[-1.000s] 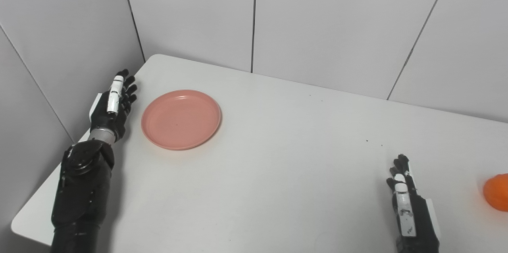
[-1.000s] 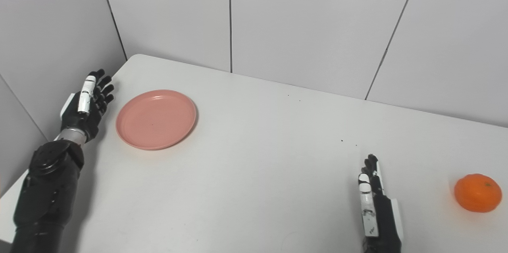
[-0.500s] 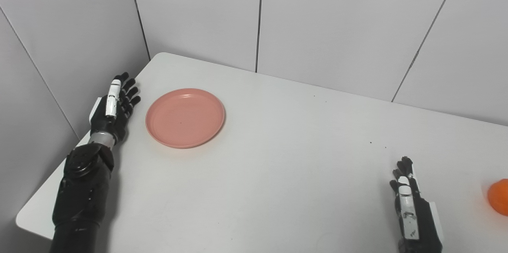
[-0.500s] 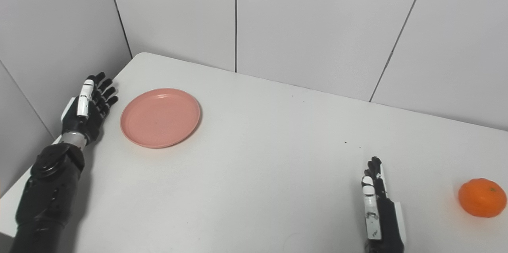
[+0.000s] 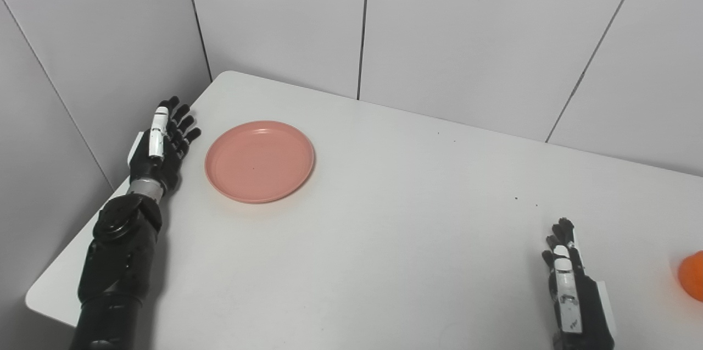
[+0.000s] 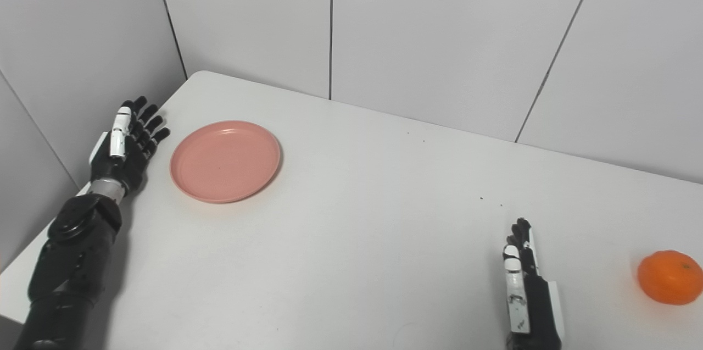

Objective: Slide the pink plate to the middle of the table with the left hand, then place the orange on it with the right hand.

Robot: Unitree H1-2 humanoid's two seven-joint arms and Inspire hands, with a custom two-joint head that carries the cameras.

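My left hand (image 5: pixel 159 149) has crept nearer the pink plate (image 5: pixel 260 161), fingers spread and empty, so the slide can begin; right hand (image 6: pixel 524 289) waits open beside the orange (image 6: pixel 670 277)

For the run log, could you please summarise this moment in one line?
left hand open beside pink plate | right hand open | orange untouched

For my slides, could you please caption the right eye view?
Open left hand beside the empty pink plate; open right hand left of the orange.
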